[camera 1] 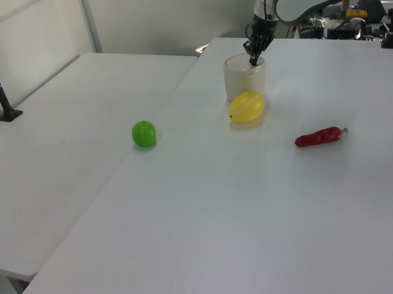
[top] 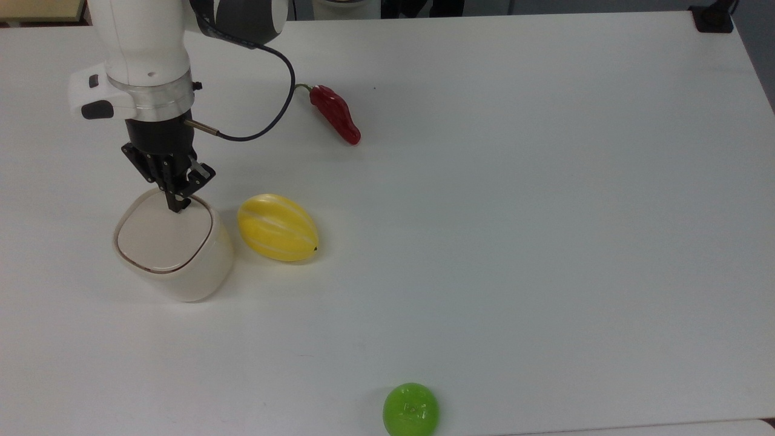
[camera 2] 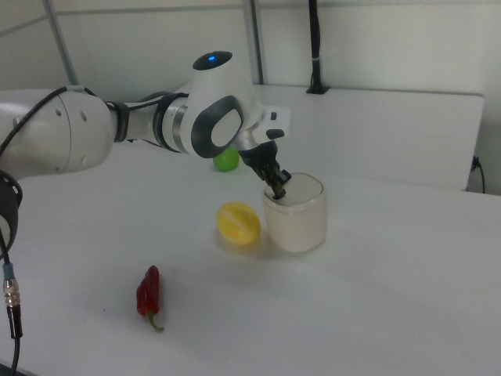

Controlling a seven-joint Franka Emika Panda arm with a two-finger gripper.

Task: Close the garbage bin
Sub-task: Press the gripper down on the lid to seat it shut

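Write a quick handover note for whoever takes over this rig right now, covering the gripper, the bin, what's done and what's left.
Gripper: fingers together, holding nothing, tip on the far edge of the lid.
Garbage bin: upright on the table at the top view's left, beside the yellow melon.
Done: lid lies flat and level with the rim, so the bin looks closed.
Left: lift the gripper clear and confirm the lid stays down.
Red pepper and green ball lie apart, untouched.
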